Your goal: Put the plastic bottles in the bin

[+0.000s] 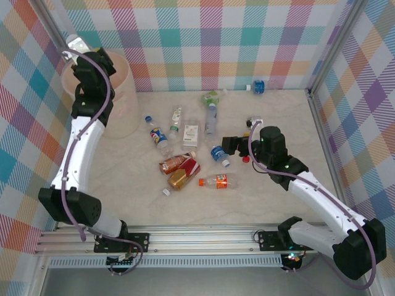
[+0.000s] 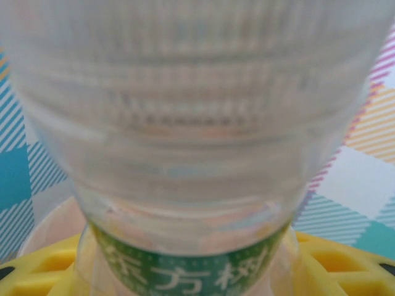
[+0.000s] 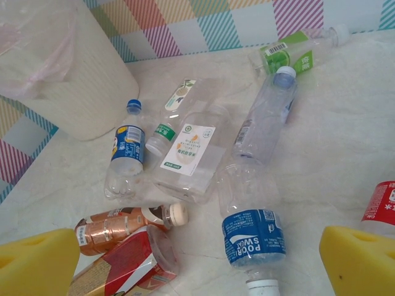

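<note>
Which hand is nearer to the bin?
Left. The left hand hangs right over the bin, gripping a green-labelled bottle; the right hand is open, far off above the scattered bottles mid-table.

walls (image 1: 247, 43): pastel plaid; tabletop (image 1: 136, 203): pale marbled; near edge: aluminium rail (image 1: 203, 237)

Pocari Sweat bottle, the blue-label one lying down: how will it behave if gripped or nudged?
The Pocari Sweat bottle looks clear and empty, so it is probably light. Its thin walls look slightly crumpled, so it may buckle under a squeeze. Lying on its side on the smooth table, it would likely roll or skid when pushed.
</note>
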`<state>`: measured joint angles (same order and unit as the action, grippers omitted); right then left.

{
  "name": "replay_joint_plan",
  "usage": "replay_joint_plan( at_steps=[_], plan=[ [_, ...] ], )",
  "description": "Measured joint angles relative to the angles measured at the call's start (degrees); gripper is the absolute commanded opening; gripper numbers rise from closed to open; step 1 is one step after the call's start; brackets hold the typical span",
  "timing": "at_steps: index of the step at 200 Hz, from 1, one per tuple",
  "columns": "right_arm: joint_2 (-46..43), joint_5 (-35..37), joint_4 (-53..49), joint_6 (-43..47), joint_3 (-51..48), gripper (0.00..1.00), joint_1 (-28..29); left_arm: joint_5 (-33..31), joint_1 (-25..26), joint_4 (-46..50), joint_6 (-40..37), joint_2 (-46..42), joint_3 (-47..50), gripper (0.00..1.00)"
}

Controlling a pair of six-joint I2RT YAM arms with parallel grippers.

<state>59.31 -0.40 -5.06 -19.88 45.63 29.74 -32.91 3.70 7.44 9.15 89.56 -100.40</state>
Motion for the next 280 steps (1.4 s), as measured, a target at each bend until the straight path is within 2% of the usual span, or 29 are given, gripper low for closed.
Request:
replay_joint_plan(
  at_steps=[41, 94, 149, 192, 245, 280],
  plan=[
    [0.0, 0.0, -2.0, 0.1, 0.0, 1.0, 0.0, -0.9, -2.7, 1.9, -1.1, 10.5, -8.7, 0.53],
    [0.0, 0.2, -5.7, 0.6, 0.1, 1.0, 0.0, -2.9, -4.7, 6.4, -3.6, 19.2, -12.1, 0.53],
    [0.0, 1.0, -6.6, 0.9, 0.2, 1.0, 0.0, -10.7, -6.9, 24.3, -4.2, 36.4, -37.7, 0.53],
    [0.4, 1.1, -7.3, 0.9, 0.9, 1.0, 0.0, -18.0, -7.0, 31.5, -6.8, 42.0, -43.6, 0.57],
    [0.4, 1.5, -8.1, 1.1, 0.9, 1.0, 0.0, -21.9, -8.9, 33.6, -8.7, 42.5, -45.8, 0.71],
    [0.7, 1.5, -8.1, 1.1, 0.9, 1.0, 0.0, -22.1, -9.2, 35.1, -8.3, 42.4, -46.9, 0.85]
  ],
)
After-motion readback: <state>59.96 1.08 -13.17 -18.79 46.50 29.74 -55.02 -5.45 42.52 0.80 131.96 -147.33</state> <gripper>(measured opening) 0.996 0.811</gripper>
